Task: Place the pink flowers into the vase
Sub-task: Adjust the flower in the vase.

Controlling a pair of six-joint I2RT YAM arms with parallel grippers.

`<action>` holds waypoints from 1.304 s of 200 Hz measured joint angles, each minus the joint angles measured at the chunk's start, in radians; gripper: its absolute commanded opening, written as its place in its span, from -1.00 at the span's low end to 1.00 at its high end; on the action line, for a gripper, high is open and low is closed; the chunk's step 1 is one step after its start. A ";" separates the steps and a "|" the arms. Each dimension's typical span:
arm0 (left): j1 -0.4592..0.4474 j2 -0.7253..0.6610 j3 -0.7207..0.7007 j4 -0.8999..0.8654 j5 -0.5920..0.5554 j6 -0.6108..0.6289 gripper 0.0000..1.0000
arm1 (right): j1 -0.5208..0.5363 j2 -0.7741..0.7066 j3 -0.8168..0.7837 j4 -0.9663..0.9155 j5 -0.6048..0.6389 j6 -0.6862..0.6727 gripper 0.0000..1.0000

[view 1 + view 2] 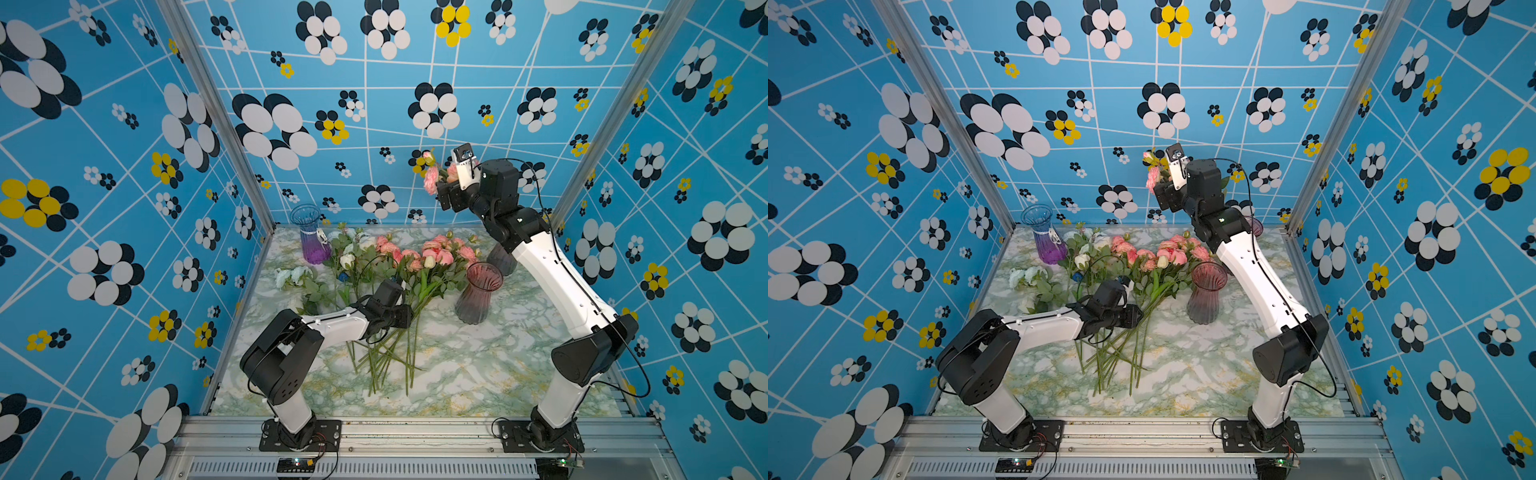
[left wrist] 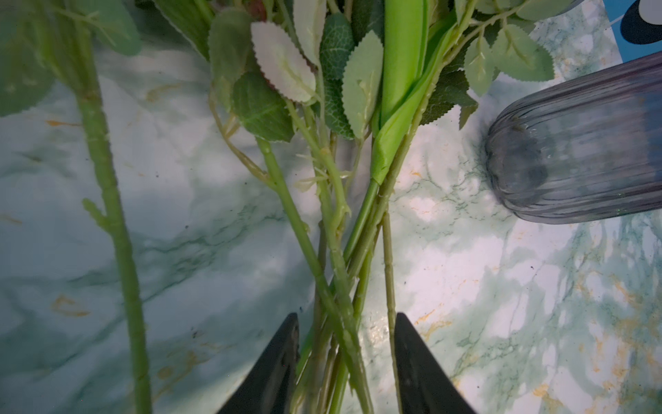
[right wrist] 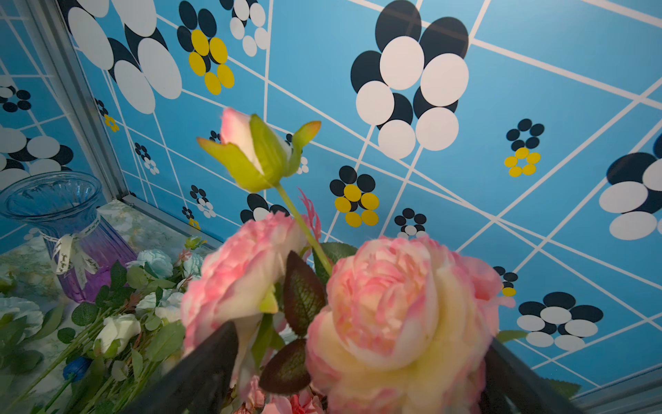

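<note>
A pile of pink flowers (image 1: 436, 249) lies on the marbled table (image 1: 478, 374), stems toward the front. My left gripper (image 1: 405, 318) is down on those stems (image 2: 333, 251). Its jaws stand half closed around several of them, and bare table shows in the gap, so nothing is clamped. My right gripper (image 1: 439, 195) is raised near the back wall, jaws wide apart. More pink flowers (image 3: 401, 297) with a bud (image 3: 250, 143) stand between its fingers; their stem is hidden. A pink-grey ribbed vase (image 1: 478, 299) stands right of the pile. A dark vase (image 1: 500, 257) is half hidden behind my right arm.
White flowers (image 1: 349, 259) and a small blue flower (image 1: 343, 276) lie left of the pink pile. A blue-and-purple vase (image 1: 309, 237) with a ribbon stands in the back left corner. Patterned blue walls close the table on three sides.
</note>
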 measured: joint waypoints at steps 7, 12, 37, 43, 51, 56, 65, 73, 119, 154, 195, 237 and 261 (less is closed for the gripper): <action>-0.003 0.004 0.003 0.001 0.003 0.000 -0.11 | 0.000 -0.004 0.000 -0.002 0.000 0.000 0.98; -0.004 0.005 0.003 0.003 0.003 0.000 -0.11 | 0.000 -0.008 0.000 -0.002 0.002 0.000 0.99; -0.004 0.017 0.003 0.006 0.007 0.000 -0.11 | 0.000 -0.030 0.000 -0.014 0.013 -0.005 0.99; -0.004 0.019 0.003 0.006 0.007 0.000 -0.11 | 0.000 -0.035 0.000 -0.018 0.018 -0.007 0.98; -0.004 0.019 0.003 0.006 0.007 0.000 -0.11 | 0.000 -0.043 0.000 -0.021 0.025 -0.008 0.99; -0.004 0.019 0.003 0.006 0.007 0.000 -0.11 | 0.000 -0.048 0.000 -0.023 0.029 -0.008 0.98; -0.004 0.019 0.004 0.006 0.007 0.000 -0.11 | 0.000 -0.056 0.000 -0.024 0.035 -0.011 0.99; -0.004 0.019 0.005 0.006 0.008 0.000 -0.11 | 0.000 -0.064 0.000 -0.025 0.040 -0.013 0.99; -0.007 0.037 0.023 0.006 0.015 0.000 -0.11 | 0.000 -0.096 0.016 -0.024 0.089 -0.032 0.99; -0.011 0.050 0.030 0.006 0.014 0.005 -0.23 | 0.000 -0.116 0.023 -0.024 0.113 -0.034 0.98; -0.011 0.050 0.031 0.005 0.013 0.011 -0.30 | 0.000 -0.146 0.021 -0.023 0.132 -0.042 0.98; -0.011 0.050 0.050 -0.010 -0.006 0.036 -0.35 | 0.000 -0.211 -0.040 -0.011 0.134 -0.042 0.99; -0.011 0.048 0.078 -0.024 -0.027 0.058 -0.35 | 0.000 -0.241 -0.057 -0.001 0.135 -0.042 0.99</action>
